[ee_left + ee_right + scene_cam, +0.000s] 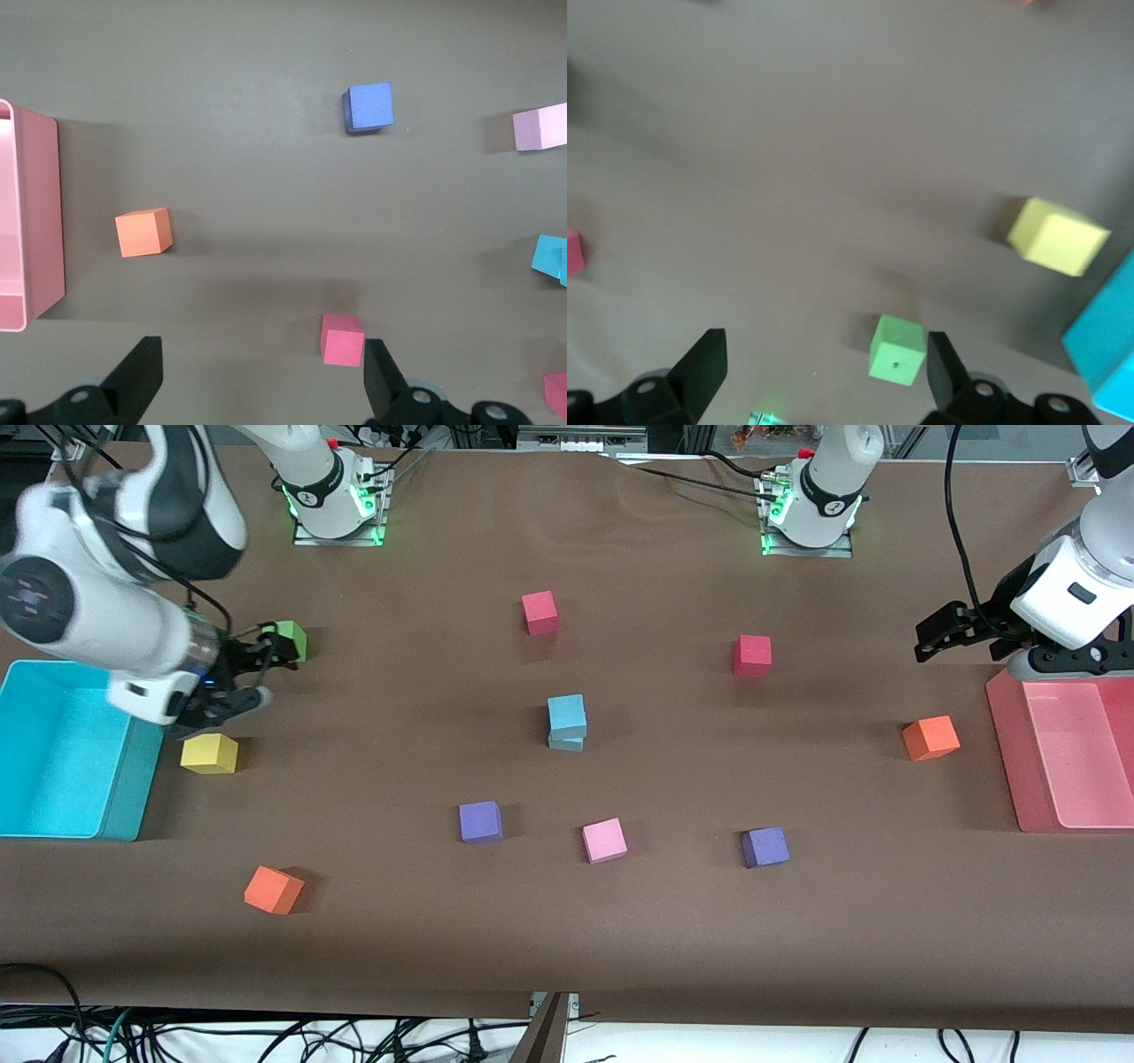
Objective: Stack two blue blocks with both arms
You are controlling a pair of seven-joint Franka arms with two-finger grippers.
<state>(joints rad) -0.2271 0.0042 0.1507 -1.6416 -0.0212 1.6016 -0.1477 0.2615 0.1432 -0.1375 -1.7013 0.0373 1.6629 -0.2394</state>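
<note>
Blue blocks sit stacked mid-table, well apart from both arms. Left gripper hangs by the pink tray, right gripper over the green cube; both wide open, empty.

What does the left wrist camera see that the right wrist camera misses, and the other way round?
Only the left wrist view shows the pink tray, an orange cube, a purple cube, a pale pink cube and an edge of the blue blocks. Only the right wrist view shows the green cube, the yellow cube and a corner of the cyan bin. Both show the brown table, a red cube, and their own open claw: the left claw and the right claw.
</note>
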